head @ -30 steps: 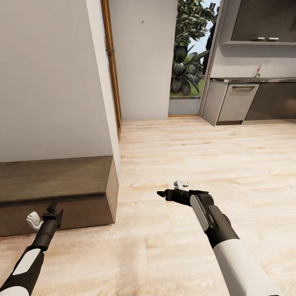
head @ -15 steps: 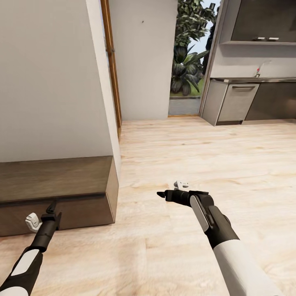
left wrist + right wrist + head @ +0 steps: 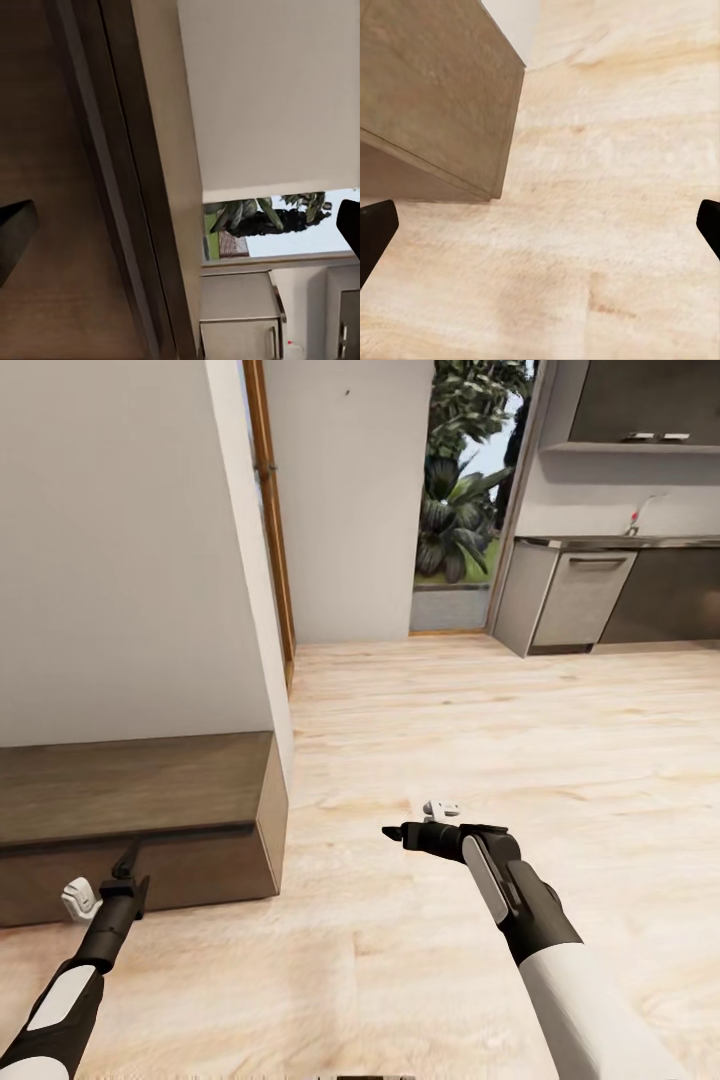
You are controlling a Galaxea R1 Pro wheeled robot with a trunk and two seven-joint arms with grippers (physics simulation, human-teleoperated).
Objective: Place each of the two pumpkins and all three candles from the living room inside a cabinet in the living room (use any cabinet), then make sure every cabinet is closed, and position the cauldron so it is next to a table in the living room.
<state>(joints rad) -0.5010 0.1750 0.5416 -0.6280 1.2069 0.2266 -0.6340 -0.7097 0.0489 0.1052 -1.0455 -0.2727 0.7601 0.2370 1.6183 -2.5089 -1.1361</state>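
Jaws parted over pale floor beside cabinet

Cabinet on pale wood floor

The low brown cabinet stood against the white wall and blocked the whole left side, its closed front just ahead of the left gripper, whose fingers stood spread wide in the left wrist view. Past the cabinet's right end corner, bare pale wood floor ran open ahead of the right gripper, which also stood spread apart, with free room all around it. Far off, the grey kitchen units closed the right back edge of the floor, and a gap lay open between them and the wall.
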